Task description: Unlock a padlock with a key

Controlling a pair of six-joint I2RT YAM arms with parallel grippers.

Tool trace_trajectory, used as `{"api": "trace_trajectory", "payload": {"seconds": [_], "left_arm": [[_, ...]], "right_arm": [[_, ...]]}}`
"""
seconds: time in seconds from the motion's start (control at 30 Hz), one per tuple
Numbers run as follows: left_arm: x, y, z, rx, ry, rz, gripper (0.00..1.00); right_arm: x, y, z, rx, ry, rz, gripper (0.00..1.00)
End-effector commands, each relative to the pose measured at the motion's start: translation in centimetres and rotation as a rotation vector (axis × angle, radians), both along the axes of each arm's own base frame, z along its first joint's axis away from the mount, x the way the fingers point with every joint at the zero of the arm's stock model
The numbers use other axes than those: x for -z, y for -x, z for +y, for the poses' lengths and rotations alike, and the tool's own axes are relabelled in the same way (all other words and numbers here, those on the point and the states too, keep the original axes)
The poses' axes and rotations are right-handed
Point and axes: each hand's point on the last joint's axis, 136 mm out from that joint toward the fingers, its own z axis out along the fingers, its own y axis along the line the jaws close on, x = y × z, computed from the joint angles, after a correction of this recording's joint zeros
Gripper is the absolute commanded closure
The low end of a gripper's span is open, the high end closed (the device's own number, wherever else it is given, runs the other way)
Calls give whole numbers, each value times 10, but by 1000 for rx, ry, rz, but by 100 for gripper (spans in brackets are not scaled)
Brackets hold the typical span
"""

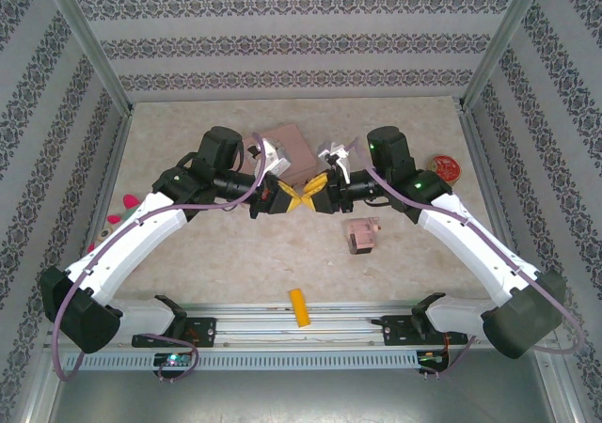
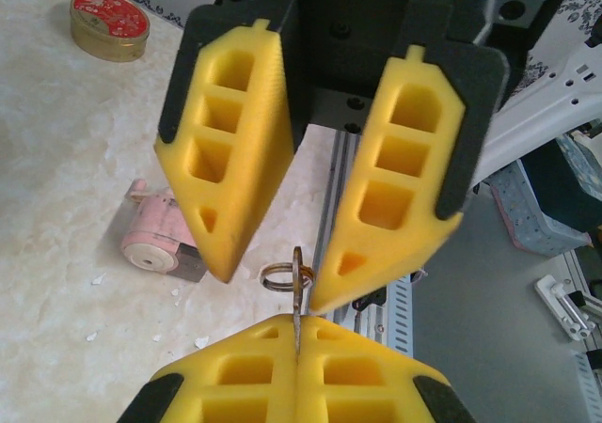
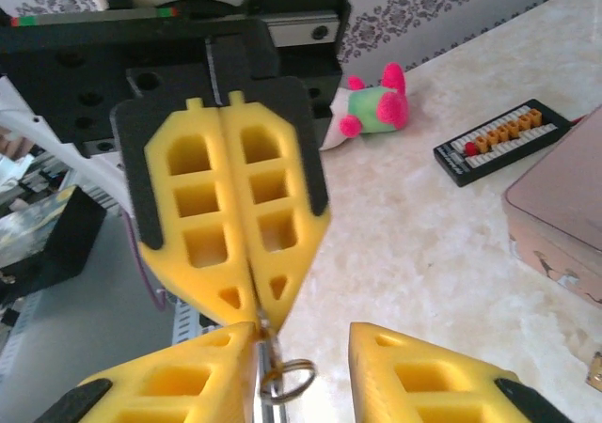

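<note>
Nose to nose above the table, the two arms meet! The left gripper is clamped tight with its pads flush together. Pinched in the seam at its very tips is the key, seen edge-on from the left wrist, with its key ring poking out to one side. Facing it, the right gripper is part open and holds nothing. The key sits inside that gap, close against one fingertip and clear of the other. This looks like a handover about to happen.

Plenty could go wrong from here:
- **Off-centre key:** closing now would let the nearer finger push the key sideways before the far one arrives, and could twist it in the left gripper's thin hold.
- **Catching the ring:** if the pads close on the ring rather than the metal of the key, the key will dangle and swing, useless for finding the padlock's slot.
- **Crowded tips:** the foam tips of both grippers are close together, so they may jam against each other.
- **Early release:** if the left gripper lets go too soon, the key drops toward the table near the pink block, off to the right gripper's side.
</note>
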Motion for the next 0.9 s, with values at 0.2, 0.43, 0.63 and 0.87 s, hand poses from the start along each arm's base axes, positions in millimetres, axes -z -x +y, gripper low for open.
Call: {"api": "trace_trajectory", "payload": {"seconds": [0.2, 0.43, 0.63, 0.87], "left_arm": [[-11, 0, 4, 0, 37, -22, 100], [-12, -1, 8, -13, 33, -18, 100], [-15, -6, 11, -34, 53, -14, 100], [-33, -17, 18, -98, 122, -26, 45]], "right_arm": [[-11, -1, -1, 2, -21, -35, 79], [-14, 3, -2, -25, -41, -35, 97], [-13, 3, -5, -29, -50, -18, 100], [-5, -7, -16, 67, -23, 10, 100]]}}
